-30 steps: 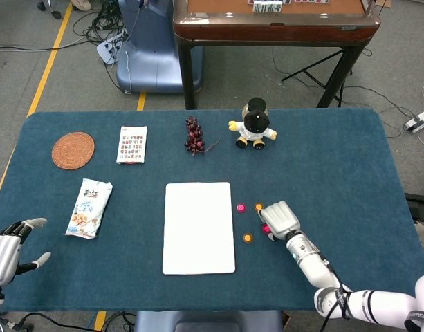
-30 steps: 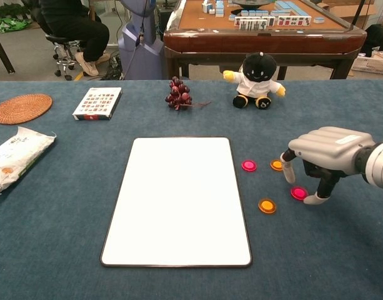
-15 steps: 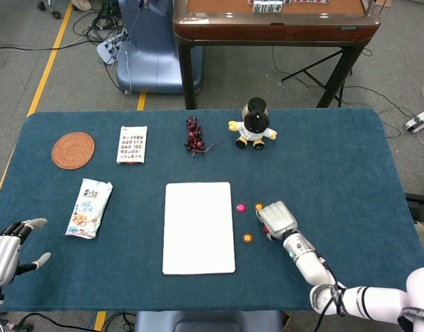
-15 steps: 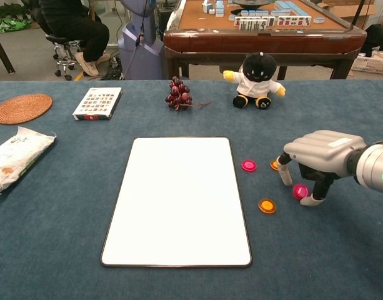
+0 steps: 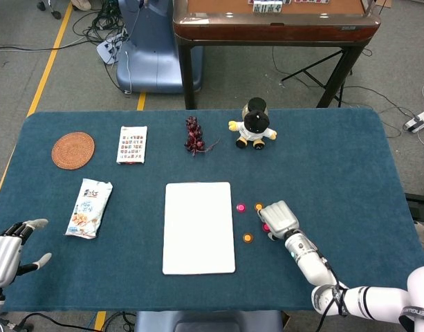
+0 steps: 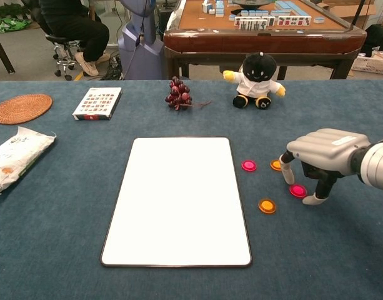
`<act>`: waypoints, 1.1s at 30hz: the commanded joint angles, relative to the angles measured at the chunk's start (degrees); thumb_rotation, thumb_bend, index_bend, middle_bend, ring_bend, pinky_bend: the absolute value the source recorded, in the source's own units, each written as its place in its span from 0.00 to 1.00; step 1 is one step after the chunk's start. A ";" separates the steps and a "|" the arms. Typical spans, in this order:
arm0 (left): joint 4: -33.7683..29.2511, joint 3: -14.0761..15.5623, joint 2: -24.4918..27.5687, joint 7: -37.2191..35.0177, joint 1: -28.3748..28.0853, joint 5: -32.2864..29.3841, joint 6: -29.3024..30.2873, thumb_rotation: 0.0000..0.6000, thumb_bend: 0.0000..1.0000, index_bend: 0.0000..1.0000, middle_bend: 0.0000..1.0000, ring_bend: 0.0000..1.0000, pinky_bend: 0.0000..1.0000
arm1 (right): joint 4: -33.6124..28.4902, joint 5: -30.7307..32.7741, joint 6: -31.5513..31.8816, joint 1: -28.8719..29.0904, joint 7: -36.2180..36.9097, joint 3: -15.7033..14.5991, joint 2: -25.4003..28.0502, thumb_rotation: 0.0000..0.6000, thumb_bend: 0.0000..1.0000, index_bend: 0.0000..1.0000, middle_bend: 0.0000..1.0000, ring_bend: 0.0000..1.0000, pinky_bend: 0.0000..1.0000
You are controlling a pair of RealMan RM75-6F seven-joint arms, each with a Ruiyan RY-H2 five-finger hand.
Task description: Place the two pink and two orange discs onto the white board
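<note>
While your right hand (image 6: 321,156) arches at right of frame, fingers (image 6: 287,174) straddling one flat round pink disc (image 6: 297,190), grip unclear, the tall white rectangular board (image 6: 179,200) runs lengthwise toward you; your left hand (image 5: 5,250), lower left, spreads empty, partly cropped.

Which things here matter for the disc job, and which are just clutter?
Job:
white board
two pink discs
two orange discs
right robot hand, over one pink disc

Clutter:
plush toy
grapes
card pack
woven coaster
snack bag
</note>
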 commanded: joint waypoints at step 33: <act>0.10 -0.23 -0.03 0.06 0.05 -0.58 -0.11 1.00 0.16 0.35 0.38 0.34 0.48 | -10.30 -0.42 2.56 4.02 -2.43 0.90 2.99 1.00 0.30 0.52 1.00 1.00 1.00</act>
